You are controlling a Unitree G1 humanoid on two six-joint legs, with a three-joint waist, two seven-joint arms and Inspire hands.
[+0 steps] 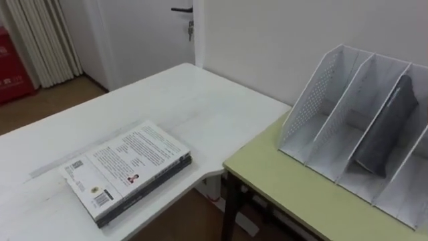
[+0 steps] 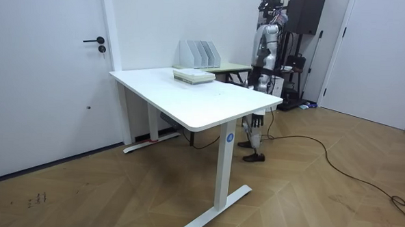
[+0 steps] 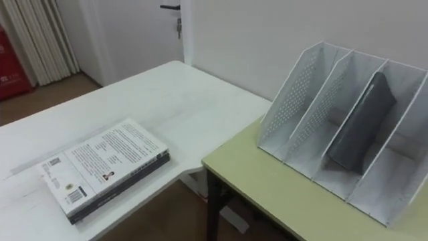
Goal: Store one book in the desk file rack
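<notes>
1. Room view: the robot stands upright at the far side of the white tabletop [image 2: 189, 99], next to the low green tabletop [image 2: 233, 67] that sits against the wall.
2. In the eye views the white tabletop fills the left and the green tabletop [image 1: 294, 187] the lower right. The 2 meet at a corner, the green one slightly lower.
3. A white door [image 1: 150, 33] with a dark handle [image 1: 182, 10] stands beyond the white tabletop. A pale curtain [image 1: 40, 37] hangs at the far left.
4. The file rack [image 1: 314, 100] stands upright on the green tabletop with its back to the wall. It is white, and its left end wall is perforated.
5. A dark folder [image 1: 388, 124] leans tilted in a slot to the right of the one beside that end wall. Which slot it is I cannot tell.
6. The book [image 1: 127, 167] lies flat on the white tabletop near its front edge, well apart from the rack. Its printed white cover faces up, and it rests on another book [image 1: 152, 185] with a dark edge.
7. The left hand [image 2: 253, 80] hangs low at the robot's side near the tabletop edge. It is too small to tell how far open it is or whether it has hold of anything.
</notes>
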